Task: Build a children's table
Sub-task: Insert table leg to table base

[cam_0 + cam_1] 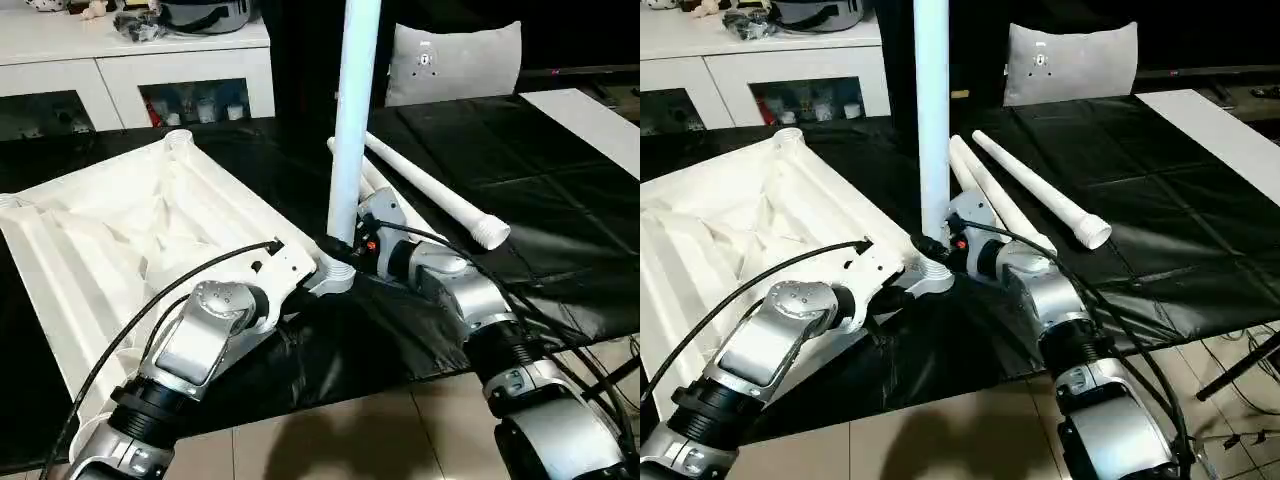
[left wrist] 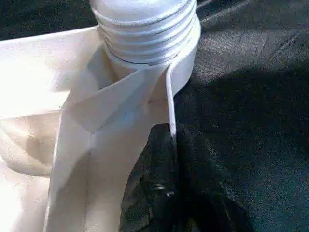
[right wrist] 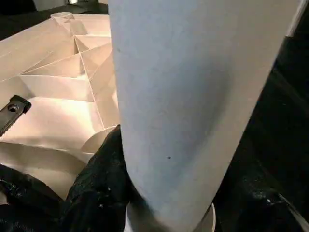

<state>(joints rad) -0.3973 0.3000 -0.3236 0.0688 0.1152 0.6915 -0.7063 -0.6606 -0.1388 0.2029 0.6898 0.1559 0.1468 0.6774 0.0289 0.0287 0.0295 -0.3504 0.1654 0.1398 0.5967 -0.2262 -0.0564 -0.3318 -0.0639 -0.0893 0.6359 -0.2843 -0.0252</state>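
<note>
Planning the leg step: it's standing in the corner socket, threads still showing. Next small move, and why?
Probably twist the upright leg further in with the right gripper. Its threads sit above the corner socket, so it's not seated, and the left gripper pins the tabletop rim.
</note>
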